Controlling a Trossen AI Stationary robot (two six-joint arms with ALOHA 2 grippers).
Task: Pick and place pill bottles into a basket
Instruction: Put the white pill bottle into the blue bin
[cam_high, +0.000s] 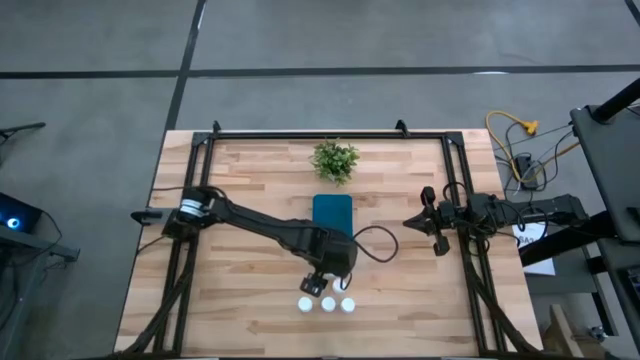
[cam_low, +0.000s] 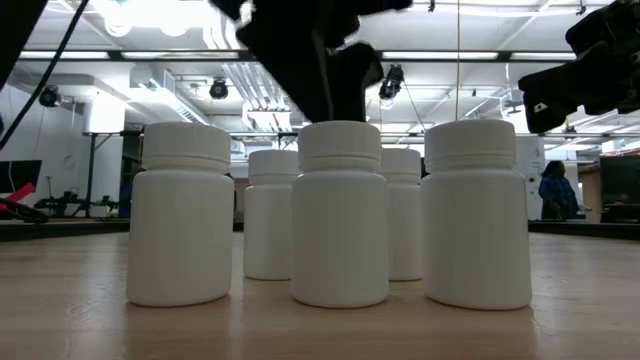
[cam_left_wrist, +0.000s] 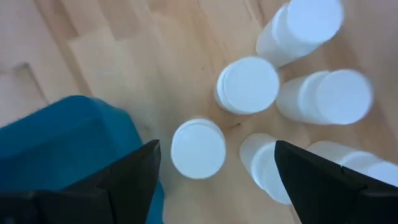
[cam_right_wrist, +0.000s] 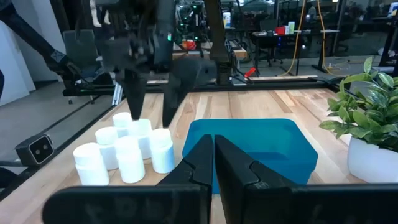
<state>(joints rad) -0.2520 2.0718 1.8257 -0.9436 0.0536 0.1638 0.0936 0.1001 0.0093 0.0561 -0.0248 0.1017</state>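
Several white pill bottles (cam_left_wrist: 247, 84) stand upright on their bases in a tight cluster near the table's front edge; they also show in the high view (cam_high: 327, 303) and the low view (cam_low: 340, 210). The teal-blue basket (cam_high: 332, 214) sits on the table just beyond them, toward the far edge. My left gripper (cam_left_wrist: 217, 180) hangs open above the cluster, pointing down, with one bottle (cam_left_wrist: 198, 148) below the gap between its fingers; it touches nothing. My right gripper (cam_right_wrist: 214, 157) is shut and empty at the table's right side (cam_high: 422, 219).
A small green potted plant (cam_high: 335, 160) stands beyond the basket near the far edge. A black metal frame (cam_high: 330, 133) runs around the tabletop. Bare wood lies to the left and right of the bottles. A person (cam_low: 552, 190) stands far off in the room.
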